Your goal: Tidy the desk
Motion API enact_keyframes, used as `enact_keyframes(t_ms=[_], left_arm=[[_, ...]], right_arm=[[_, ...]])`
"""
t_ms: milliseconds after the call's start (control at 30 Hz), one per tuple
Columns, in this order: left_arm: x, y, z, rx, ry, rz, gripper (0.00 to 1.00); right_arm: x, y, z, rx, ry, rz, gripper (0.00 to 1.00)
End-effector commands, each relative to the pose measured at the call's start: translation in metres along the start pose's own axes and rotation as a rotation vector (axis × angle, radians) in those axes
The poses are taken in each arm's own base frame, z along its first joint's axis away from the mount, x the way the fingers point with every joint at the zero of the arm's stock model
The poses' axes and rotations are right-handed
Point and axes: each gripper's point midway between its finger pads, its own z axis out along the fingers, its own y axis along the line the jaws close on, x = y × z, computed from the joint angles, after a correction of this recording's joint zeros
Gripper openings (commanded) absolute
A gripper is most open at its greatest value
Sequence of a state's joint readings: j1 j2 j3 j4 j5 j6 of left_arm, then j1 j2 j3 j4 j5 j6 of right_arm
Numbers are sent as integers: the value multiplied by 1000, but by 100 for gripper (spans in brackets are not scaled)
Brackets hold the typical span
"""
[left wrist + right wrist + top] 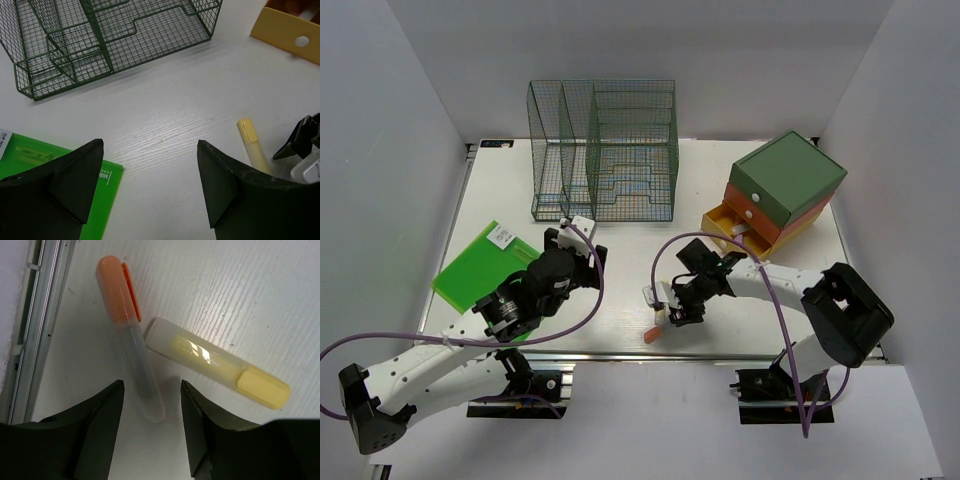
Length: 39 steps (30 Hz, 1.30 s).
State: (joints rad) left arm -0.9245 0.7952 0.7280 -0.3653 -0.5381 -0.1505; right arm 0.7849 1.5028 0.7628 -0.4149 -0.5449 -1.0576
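Right gripper (151, 390) holds its fingers apart astride the orange-capped pen (125, 325), beside a yellow highlighter (220, 365), near the white desk (260, 290)'s front rail; left gripper (150, 150) gapes wide, empty, above the desk.

Green wire rack (605, 150) top centre, drawer box (785, 190) upper right, green folder (475, 270) left; right end effector (666, 310) by orange marker (651, 336) bottom centre.

I am boxed in by plain white panels: a back wall (700, 50) across the top of the overhead view, a left wall (380, 150) slanting down the left edge, and a right wall (910, 130) down the right. They meet in straight corners. The light is even and soft, the shadows faint. Along the bottom lies a pale grey surface (650, 430); whether it is floor or shelf, I cannot tell.
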Motion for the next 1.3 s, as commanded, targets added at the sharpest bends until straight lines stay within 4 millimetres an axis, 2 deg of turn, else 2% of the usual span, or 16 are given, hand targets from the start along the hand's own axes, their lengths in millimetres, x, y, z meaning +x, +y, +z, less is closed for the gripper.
enact_keyframes(t_ms=[0, 133, 200, 433, 567, 667, 733, 833, 867, 900, 933, 967, 1100, 1233, 1267], left_arm=[[-1, 1, -3, 6, -11, -15, 85], [1, -3, -1, 19, -2, -8, 85], [2, -3, 0, 20, 2, -4, 85], [4, -5, 1, 24, 4, -3, 85], [9, -10, 5, 42, 20, 7, 85], [13, -12, 8, 47, 36, 16, 85], [15, -13, 10, 49, 39, 19, 85], [18, -17, 12, 67, 43, 22, 85], [20, -20, 12, 85, 47, 27, 85], [22, -23, 12, 100, 50, 32, 85], [21, -27, 14, 118, 45, 34, 85], [23, -33, 14, 150, 47, 40, 85], [32, -49, 19, 229, 69, 62, 85], [47, -58, 25, 250, 130, 92, 84], [51, -59, 27, 248, 144, 100, 85]], right_arm=[[4, 4, 7, -7, 24, -17, 54], [8, 6, 10, -14, 43, -15, 46], [9, 8, 11, -19, 54, -17, 36], [14, 20, 5, -40, 67, -47, 12], [-3, 33, -19, -28, 24, -104, 0], [-17, 31, -42, 45, 0, -136, 0], [-20, 22, -60, 139, -2, -118, 0], [-7, 5, -80, 320, 23, -41, 0], [8, -8, -92, 423, 75, 2, 0], [8, -25, -101, 529, 72, 14, 0], [20, -31, -107, 608, 96, 64, 0], [36, -41, -122, 707, 141, 163, 0], [45, -67, -153, 881, 118, 298, 0], [52, -90, -192, 1053, 121, 374, 0], [54, -93, -196, 1070, 130, 384, 0]])
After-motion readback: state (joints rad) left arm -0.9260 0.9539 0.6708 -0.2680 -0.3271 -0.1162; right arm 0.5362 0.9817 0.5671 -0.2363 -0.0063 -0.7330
